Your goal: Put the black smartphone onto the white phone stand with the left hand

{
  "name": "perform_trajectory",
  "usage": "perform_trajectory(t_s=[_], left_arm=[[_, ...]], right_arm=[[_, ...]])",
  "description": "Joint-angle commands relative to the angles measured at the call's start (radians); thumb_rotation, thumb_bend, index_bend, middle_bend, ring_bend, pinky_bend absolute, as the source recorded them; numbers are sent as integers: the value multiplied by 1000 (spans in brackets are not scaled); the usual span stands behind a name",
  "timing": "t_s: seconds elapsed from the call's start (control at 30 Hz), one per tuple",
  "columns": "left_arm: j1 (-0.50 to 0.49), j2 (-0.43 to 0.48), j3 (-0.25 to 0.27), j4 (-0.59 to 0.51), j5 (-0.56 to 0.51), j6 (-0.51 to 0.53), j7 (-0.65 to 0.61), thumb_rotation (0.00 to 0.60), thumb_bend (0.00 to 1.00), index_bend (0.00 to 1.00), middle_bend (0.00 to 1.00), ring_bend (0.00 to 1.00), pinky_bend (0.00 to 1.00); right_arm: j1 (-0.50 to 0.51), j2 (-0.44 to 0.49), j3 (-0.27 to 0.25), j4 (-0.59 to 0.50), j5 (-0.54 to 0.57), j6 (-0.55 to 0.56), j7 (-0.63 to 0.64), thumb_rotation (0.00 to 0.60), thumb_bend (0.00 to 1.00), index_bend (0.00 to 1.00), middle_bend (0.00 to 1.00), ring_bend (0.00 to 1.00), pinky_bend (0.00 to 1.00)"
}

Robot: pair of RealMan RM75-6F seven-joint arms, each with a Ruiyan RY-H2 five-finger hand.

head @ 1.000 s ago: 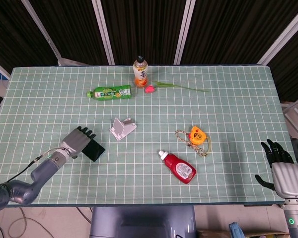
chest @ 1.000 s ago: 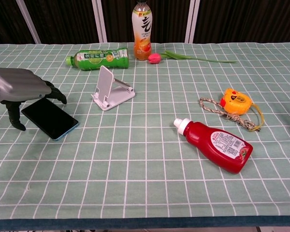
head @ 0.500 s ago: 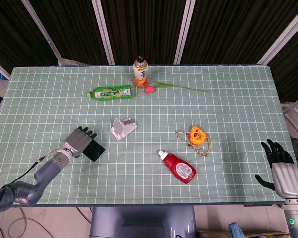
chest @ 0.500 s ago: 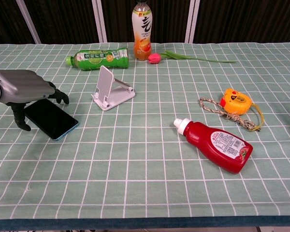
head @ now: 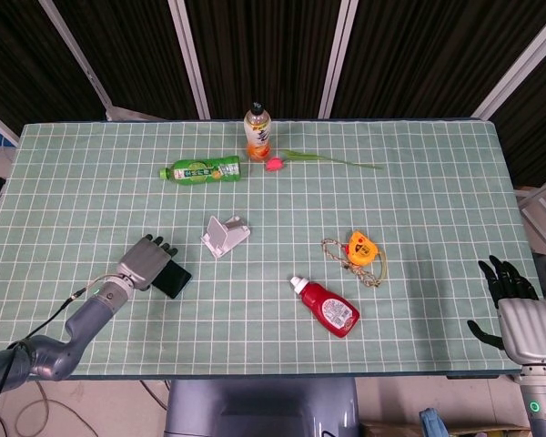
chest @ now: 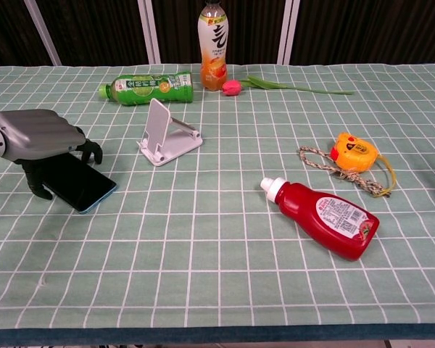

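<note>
The black smartphone (head: 176,279) (chest: 81,186) lies flat on the green checked cloth at the near left. My left hand (head: 146,262) (chest: 40,134) hovers low over its left part, palm down. The thumb stands by the near-left edge and the fingertips (chest: 94,152) curl down past the far edge; the phone is not lifted. The white phone stand (head: 224,235) (chest: 163,134) sits just right of and behind the phone, with nothing on it. My right hand (head: 519,314) is held above the table's near right corner, fingers spread, holding nothing.
A green bottle (head: 200,169) (chest: 146,87) lies behind the stand. An upright orange drink bottle (head: 257,132) and a pink tulip (head: 274,164) are at the back. A red ketchup bottle (head: 329,308) and an orange tape measure (head: 360,247) lie to the right.
My left hand has closed a little over the phone, covering more of it. The phone and the right hand have not moved.
</note>
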Motion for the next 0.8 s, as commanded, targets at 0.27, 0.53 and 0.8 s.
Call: perform_trajectory(t_s=[0.27,0.53,0.8], left_arm=[[4,-6,5,11,10,-4,-20,600,81,255,322,210,320],[8,-9,6,11,22,1,-34,600,141,343,421,294,396],[20,-4,10,14,60,17,-75,600,243,482,568,432,510]], right_arm=[[0,-1,0,1,0,0,-1,600,298,46,0,0,177],[0,0,-1,0,-1,0,0,600,299,46,0,0,178],[-1,0,-1,0,-2,2,0,600,306,47,0,0,178]])
